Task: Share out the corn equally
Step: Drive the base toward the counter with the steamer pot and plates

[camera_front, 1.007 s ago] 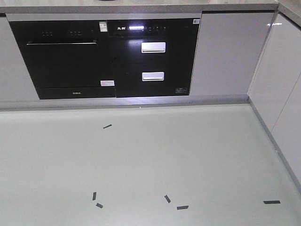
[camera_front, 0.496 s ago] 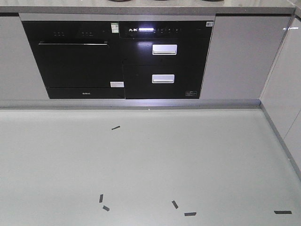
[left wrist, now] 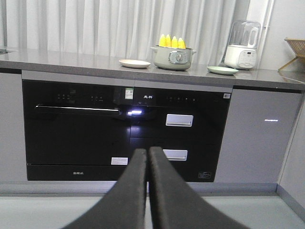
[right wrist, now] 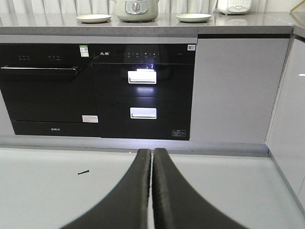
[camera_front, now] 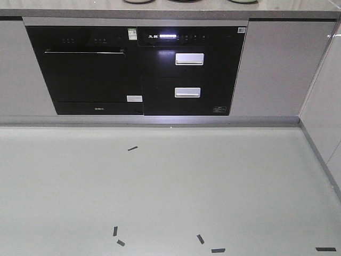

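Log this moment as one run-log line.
corn: upright in pot | cream plate, green plate: bare, flanking pot | left gripper: shut, empty | right gripper: shut, empty | distribution: not begun

Yellow corn (left wrist: 171, 42), pale green pot (left wrist: 173, 58), glossy black oven (left wrist: 71, 133), grey countertop (left wrist: 62, 59), white curtain (left wrist: 95, 24)

Four bright yellow corn cobs (left wrist: 171, 42) stand upright, side by side, in a pale round pot (left wrist: 172, 58) on the bench (left wrist: 71, 59), in the upper middle of the left wrist view. Only their tapered upper ends show above the rim; the rest is hidden inside.
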